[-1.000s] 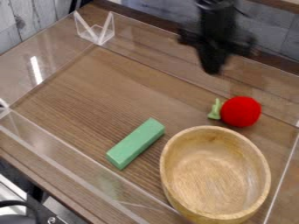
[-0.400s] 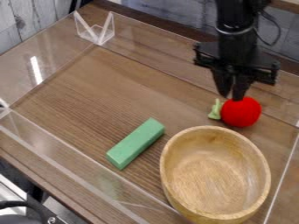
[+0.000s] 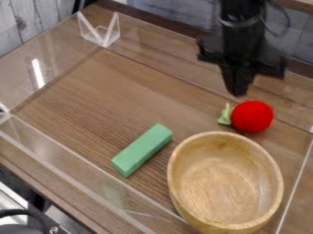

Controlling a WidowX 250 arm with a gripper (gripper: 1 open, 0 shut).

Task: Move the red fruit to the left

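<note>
The work surface is a wood-grain tabletop (image 3: pixel 110 91) enclosed by low clear acrylic walls (image 3: pixel 49 64). A small clear bracket-shaped piece (image 3: pixel 99 30) stands at the far left corner.

The black gripper (image 3: pixel 240 90) hangs from the arm at the upper right, pointing steeply downward. Its jaws are drawn together to a narrow tip and nothing is between them. The tip is above and slightly to the left of the red fruit (image 3: pixel 253 116), close to it but not touching, as far as this single view shows (height above the table cannot be judged from one camera).

The red fruit is a small, bright red, round toy. It rests on the tabletop near the right edge of the enclosure, with its green leafy bit (image 3: pixel 226 114) pointing left. It sits just beyond the far rim of the wooden bowl (image 3: pixel 225 180), near it; contact between the two cannot be confirmed.

The wooden bowl is upright, light in colour and has nothing in it. It occupies the near right corner. To its left lies a flat green rectangular block (image 3: pixel 142 149), set diagonally on the table and apart from the bowl's rim.
</note>
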